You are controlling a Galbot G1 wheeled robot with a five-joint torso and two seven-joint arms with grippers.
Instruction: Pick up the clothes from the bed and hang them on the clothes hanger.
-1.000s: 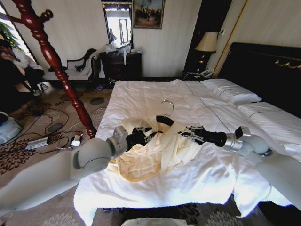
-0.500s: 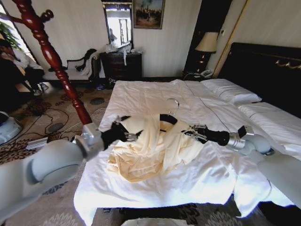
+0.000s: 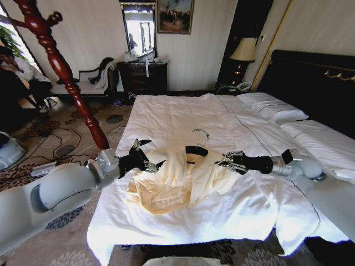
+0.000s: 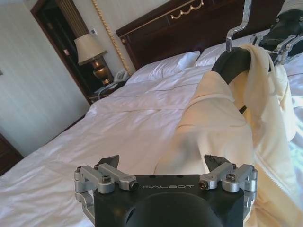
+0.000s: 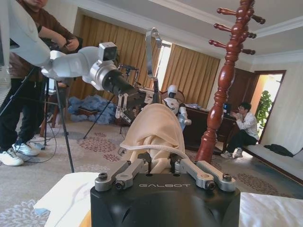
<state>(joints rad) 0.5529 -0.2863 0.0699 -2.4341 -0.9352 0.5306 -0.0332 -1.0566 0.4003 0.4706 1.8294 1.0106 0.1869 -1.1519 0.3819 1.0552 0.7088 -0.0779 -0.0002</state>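
Shirt (image 3: 175, 180): draped over hanger (image 3: 195, 149) above bed (image 3: 183, 113); coat stand (image 3: 61, 69) to the left. Left gripper (image 3: 148, 160) beside it, fingers apart. Left wrist view: jaws spread, "GALBOT" on housing. Right wrist view: right gripper (image 5: 160, 160) clamped on shirt; "GALBOT" again.

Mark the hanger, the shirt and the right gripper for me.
clothes hanger (image 3: 195, 149), head view, on its black curved shoulder.
shirt (image 3: 166, 185), head view, on the draped cream body.
right gripper (image 3: 226, 162), head view, between its fingertips at the shirt's shoulder.
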